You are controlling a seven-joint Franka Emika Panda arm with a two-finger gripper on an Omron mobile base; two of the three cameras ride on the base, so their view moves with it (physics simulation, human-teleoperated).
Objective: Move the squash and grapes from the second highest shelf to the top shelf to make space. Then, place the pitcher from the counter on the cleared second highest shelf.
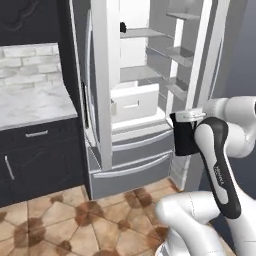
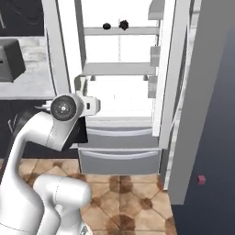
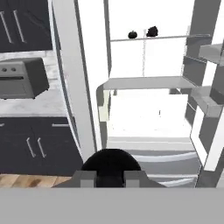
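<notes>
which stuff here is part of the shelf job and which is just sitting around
Part of the job:
- pitcher, in the shut gripper
- grapes and squash on the top shelf
- second highest shelf

Just there:
- toaster oven on the counter
- white drawer

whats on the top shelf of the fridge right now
Two small dark things sit side by side on the top shelf: the bumpy grapes and a rounder one beside them. The shelf's left end is in view against the fridge's inner wall.
</notes>
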